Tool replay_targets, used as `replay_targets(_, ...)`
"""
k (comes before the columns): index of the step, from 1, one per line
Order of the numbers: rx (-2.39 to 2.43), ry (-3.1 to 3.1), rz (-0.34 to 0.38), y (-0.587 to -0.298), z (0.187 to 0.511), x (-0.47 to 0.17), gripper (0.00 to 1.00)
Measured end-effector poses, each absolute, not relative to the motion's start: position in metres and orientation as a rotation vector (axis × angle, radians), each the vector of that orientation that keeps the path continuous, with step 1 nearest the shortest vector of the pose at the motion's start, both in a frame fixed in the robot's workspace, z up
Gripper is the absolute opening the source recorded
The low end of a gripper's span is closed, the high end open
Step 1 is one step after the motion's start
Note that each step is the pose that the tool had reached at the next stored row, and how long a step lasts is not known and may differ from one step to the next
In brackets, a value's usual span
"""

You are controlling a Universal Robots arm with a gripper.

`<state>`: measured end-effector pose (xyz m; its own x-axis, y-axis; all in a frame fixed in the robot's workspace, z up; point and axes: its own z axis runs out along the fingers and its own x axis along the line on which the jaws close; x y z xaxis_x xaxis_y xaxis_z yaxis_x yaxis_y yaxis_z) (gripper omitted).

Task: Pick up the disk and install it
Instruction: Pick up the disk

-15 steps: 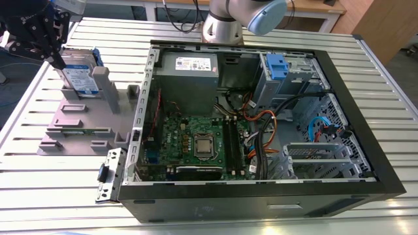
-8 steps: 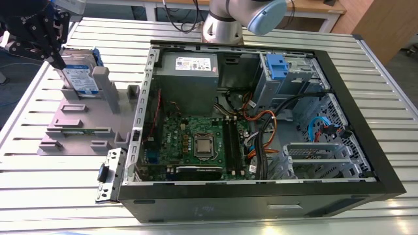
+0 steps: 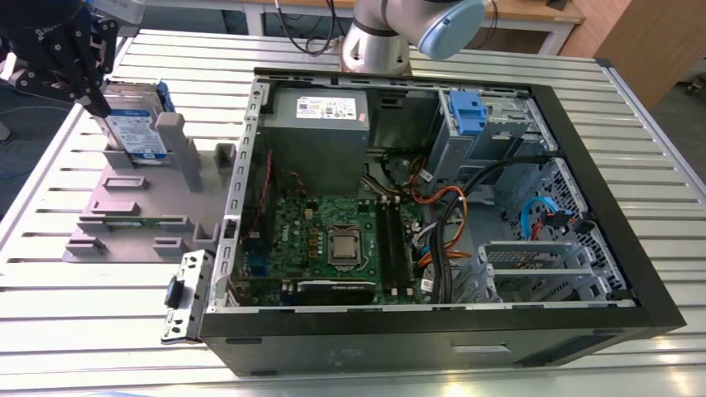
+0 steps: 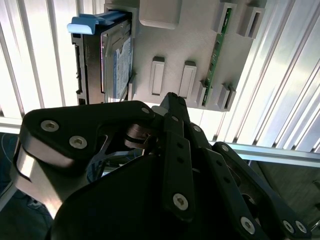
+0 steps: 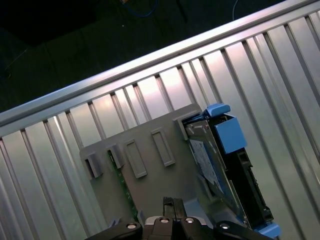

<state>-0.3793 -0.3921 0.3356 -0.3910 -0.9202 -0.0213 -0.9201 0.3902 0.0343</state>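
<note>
- Black gripper (image 3: 102, 106) hangs over the grey stand (image 3: 132, 207) with its jaws drawn together and nothing between them; whether it touches the disk (image 3: 138, 124) cannot be told.
- The disk stands on edge in a slot of the stand, among upright posts, blue bracket outward, well apart from the open computer case (image 3: 574, 132); a green memory strip (image 4: 216, 55) sits in another slot.
- Inside the case: power-supply box (image 3: 320, 124), motherboard (image 3: 331, 240), loose cables (image 3: 441, 198) and a drive bay with a blue bracket (image 3: 469, 112).
- The slatted table (image 3: 88, 314) lies bare on the near side of the stand — its edge runs close along the exterior view's left.
</note>
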Motion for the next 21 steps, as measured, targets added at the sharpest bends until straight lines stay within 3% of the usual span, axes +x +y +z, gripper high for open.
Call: replay_targets(21,1.750,-2.606,-0.063,-0.3921,0.3357,-0.3793,0.11)
